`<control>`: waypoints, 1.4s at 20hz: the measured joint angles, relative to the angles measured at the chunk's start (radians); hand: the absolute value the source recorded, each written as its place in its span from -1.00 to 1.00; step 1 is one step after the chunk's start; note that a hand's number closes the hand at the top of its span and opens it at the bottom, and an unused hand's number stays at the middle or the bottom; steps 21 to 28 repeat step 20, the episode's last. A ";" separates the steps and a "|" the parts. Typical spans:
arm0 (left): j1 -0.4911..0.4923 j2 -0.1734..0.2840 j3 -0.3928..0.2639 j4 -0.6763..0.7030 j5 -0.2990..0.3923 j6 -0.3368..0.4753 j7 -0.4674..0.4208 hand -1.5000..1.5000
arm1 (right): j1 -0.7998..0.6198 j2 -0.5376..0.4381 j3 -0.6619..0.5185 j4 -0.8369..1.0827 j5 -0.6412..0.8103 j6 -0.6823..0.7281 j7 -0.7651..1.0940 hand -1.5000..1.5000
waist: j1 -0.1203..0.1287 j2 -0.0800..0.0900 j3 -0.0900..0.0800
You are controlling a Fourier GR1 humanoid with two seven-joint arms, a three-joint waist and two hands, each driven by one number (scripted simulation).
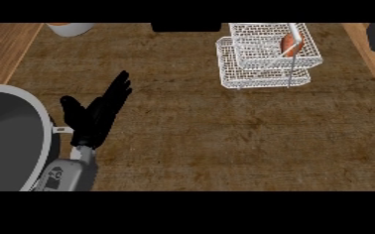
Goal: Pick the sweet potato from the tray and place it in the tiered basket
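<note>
1. Looking down, you see the potato (292,44) lying in the upper tier of the basket (249,74), at its right side.
2. Your left hand (95,116) hovers over the counter (219,139), fingers straight and empty, well apart from the basket.
3. Your tray (22,139) sits at the left edge, just beside that hand.

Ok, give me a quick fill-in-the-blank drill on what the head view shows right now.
1. The sweet potato lies in the ____ tier of the tiered basket.
2. The only hand in view is the ____ hand.
3. That hand's fingers are straight, so it is ____.
4. The grey tray shows at the view's ____ edge.

Missing words: upper; left; open; left
</note>
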 measured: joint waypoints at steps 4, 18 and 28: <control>0.009 0.008 0.021 -0.005 0.008 -0.002 0.006 0.00 | 0.106 -0.116 -0.020 -0.081 -0.048 0.169 0.009 -1.00 | -0.021 -0.007 0.000; 0.032 -0.007 0.026 -0.016 -0.004 -0.005 -0.010 0.00 | 0.603 -0.510 -0.264 -0.282 -0.321 0.746 -0.049 -1.00 | -0.032 -0.006 -0.001; 0.031 0.004 0.036 -0.036 0.004 -0.014 0.008 0.00 | 0.671 -0.546 -0.314 -0.284 -0.353 0.794 -0.066 -1.00 | -0.026 -0.005 -0.001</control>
